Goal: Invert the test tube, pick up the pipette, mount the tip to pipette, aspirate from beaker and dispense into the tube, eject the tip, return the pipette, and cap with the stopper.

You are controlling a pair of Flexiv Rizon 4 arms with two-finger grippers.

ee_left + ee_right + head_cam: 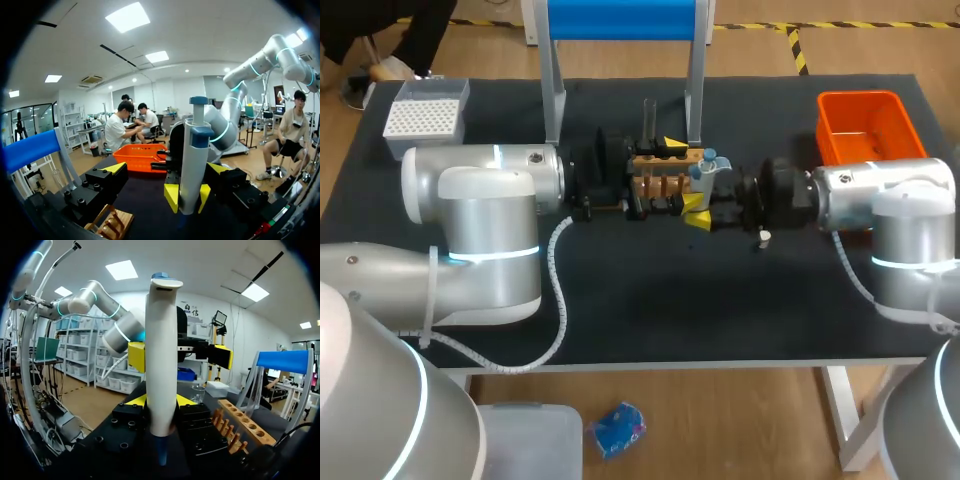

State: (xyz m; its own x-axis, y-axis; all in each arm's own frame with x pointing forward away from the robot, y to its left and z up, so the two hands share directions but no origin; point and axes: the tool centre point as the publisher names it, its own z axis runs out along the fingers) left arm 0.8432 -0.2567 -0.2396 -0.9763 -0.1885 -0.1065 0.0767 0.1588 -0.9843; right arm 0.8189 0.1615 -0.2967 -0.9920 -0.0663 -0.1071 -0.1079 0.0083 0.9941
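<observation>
The right hand (pixel 160 401) pinches the white pipette (pixel 161 340), holding it upright. The left hand (pixel 166 169) is spread wide, with the pipette just ahead of it, near the wooden rack (pixel 658 172).

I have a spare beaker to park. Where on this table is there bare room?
The mat is bare along the front edge, in front of the white stopper. Another bare patch lies at the back, between the blue stand and the orange bin. The middle is crowded around the rack and pipette.

At the table (pixel 650 310) are one pipette (pixel 707 170), one wooden rack (pixel 665 166), one orange bin (pixel 860 125) and one tip box (pixel 425 115).
</observation>
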